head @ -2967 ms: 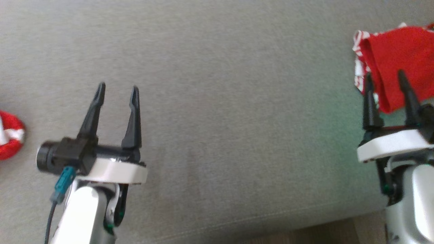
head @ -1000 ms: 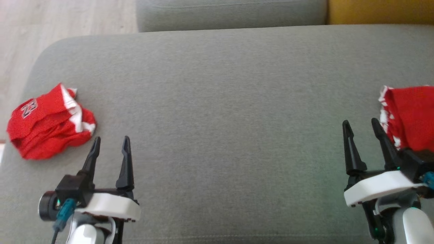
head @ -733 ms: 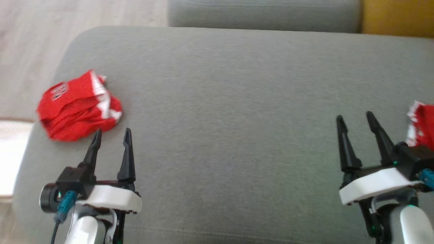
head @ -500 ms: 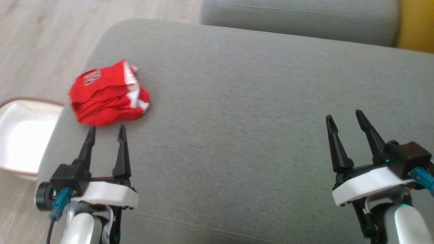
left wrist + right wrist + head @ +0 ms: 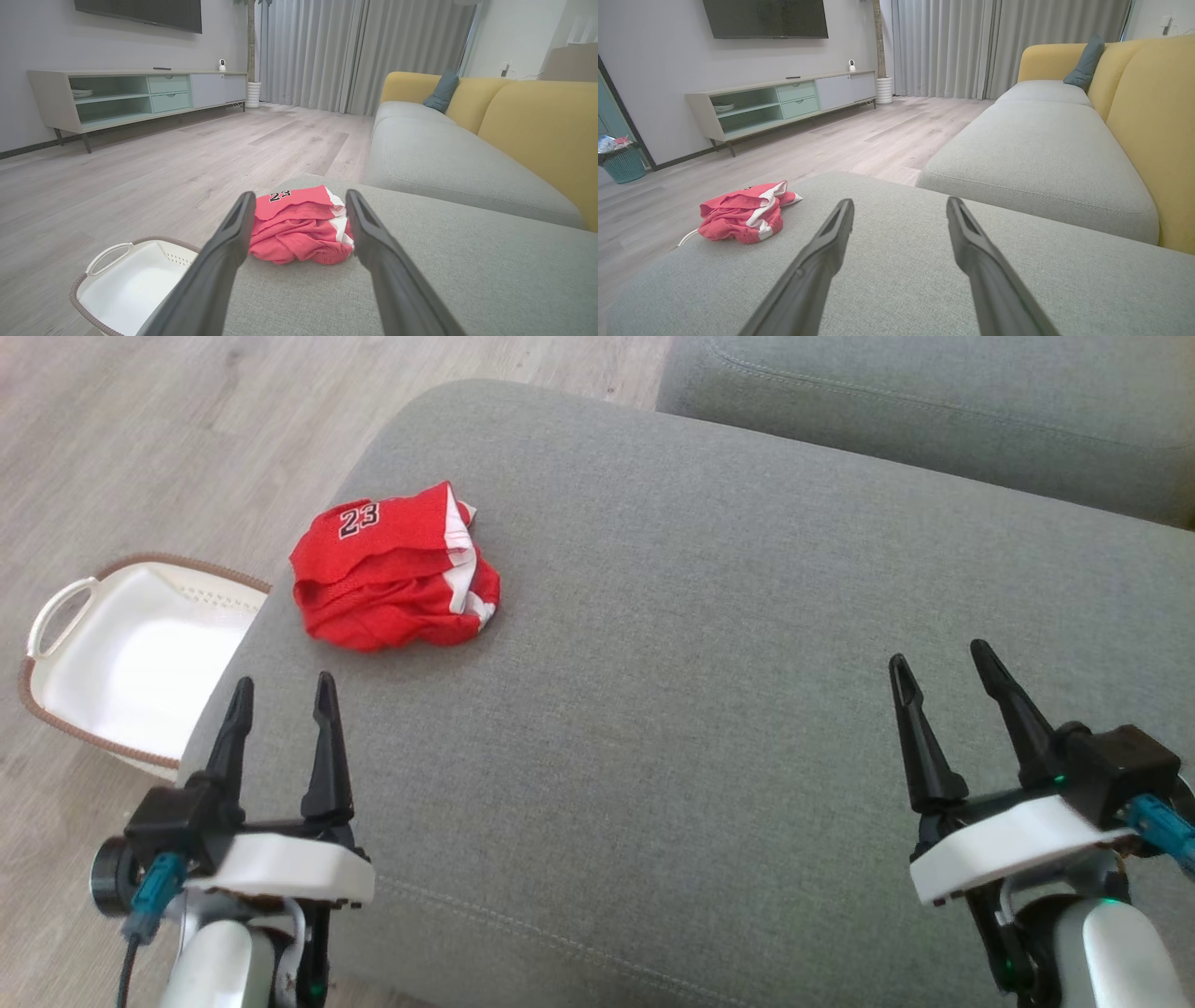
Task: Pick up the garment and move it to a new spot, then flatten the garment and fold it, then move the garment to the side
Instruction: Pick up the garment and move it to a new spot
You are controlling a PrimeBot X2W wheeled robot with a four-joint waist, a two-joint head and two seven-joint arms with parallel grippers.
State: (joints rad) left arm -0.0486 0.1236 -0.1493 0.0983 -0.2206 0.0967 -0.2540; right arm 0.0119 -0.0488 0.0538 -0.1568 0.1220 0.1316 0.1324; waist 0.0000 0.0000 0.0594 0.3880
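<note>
A crumpled red garment [image 5: 392, 579] with white trim and the number 23 lies near the far left corner of the grey sofa cushion [image 5: 709, 728]. My left gripper [image 5: 283, 695] hovers open over the cushion's left front edge, a short way in front of the garment, with nothing between its fingers. In the left wrist view the garment [image 5: 301, 226] sits straight ahead between the open fingers of the left gripper [image 5: 299, 205]. My right gripper [image 5: 938, 658] stands open and empty over the cushion's right side, far from the garment [image 5: 745, 212], which lies to the left of the right gripper [image 5: 901, 205].
A white laundry basket [image 5: 121, 663] with a brown woven rim stands on the wood floor [image 5: 140, 448] beside the cushion's left end. A second grey seat cushion [image 5: 934, 420] lies beyond. Yellow backrests [image 5: 1153, 116] and a TV cabinet [image 5: 131, 93] stand farther off.
The head camera has swung left, bringing the crumpled garment and the basket into view and losing another red cloth at the right. Both grippers stay open.
</note>
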